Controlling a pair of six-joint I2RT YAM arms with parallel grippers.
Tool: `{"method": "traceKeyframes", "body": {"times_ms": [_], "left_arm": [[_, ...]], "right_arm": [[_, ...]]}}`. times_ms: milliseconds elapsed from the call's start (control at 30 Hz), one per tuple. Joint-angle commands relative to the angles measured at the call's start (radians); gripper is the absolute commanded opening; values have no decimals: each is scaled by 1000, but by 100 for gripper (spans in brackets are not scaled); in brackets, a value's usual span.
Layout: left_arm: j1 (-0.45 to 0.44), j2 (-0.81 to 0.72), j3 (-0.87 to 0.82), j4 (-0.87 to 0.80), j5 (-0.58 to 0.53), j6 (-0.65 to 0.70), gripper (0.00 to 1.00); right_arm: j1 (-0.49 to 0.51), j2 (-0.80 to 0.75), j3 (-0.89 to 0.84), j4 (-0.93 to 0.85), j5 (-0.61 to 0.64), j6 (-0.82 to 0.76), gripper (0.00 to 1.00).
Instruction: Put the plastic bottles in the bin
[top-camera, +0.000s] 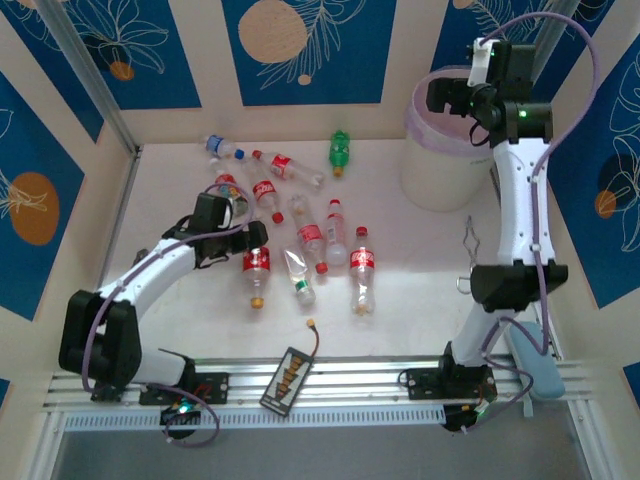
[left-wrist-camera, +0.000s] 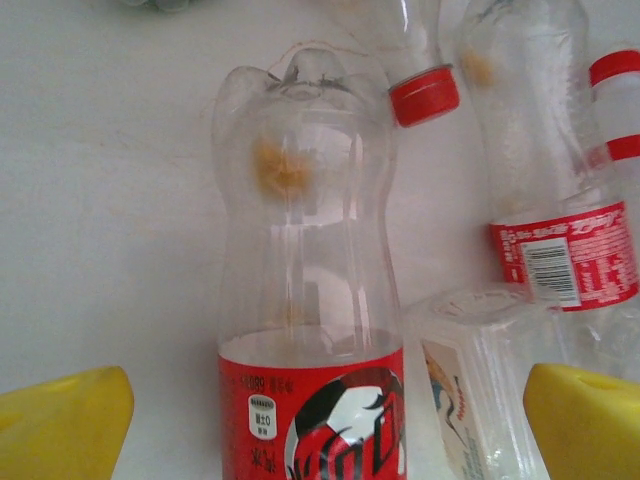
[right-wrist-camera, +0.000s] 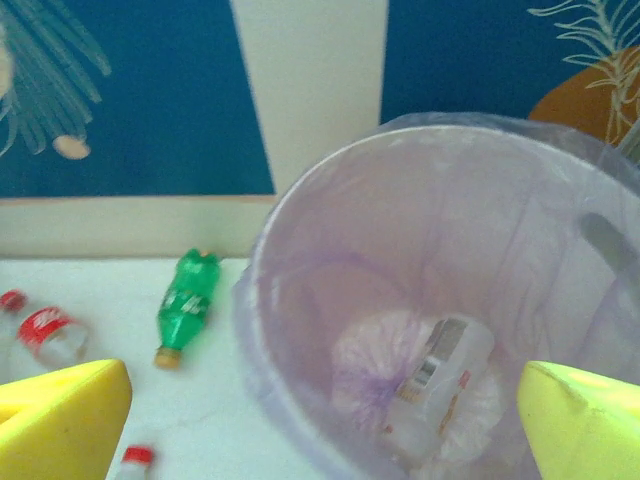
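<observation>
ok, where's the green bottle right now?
Top view: the green bottle lies at the far edge of the table, left of the bin and not touching it, orange cap pointing toward the near side.

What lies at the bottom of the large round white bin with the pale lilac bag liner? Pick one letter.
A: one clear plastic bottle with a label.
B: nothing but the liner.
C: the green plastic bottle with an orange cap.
A: a clear labelled bottle lies inside the bin; the green bottle lies on the table outside it.
</observation>
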Motion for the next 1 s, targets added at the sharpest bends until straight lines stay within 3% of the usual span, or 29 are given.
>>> {"method": "traceKeyframes", "body": {"times_ms": [0,233,333,500,733,967], "left_arm": [[-34,52,39,-14,-25,31,100],[-39,160,84,25,-54,38,95],[-41,214,112,45,-49,42,92],[-40,287,142,73,-44,43,83],[-42,310,116,121,-45,22,61],[-43,246,103,101,-40,12,58]], "right_arm": [[79,-120,-167,11,10,17,99],[247,-402,-613,70,-236,147,99],[317,-492,-790,98,-279,174,99],[374,-613,-1028,158,-467,224,99],[425,-643,-1176,200,-536,299,97],[493,-588,-1168,280,-532,340,97]]}}
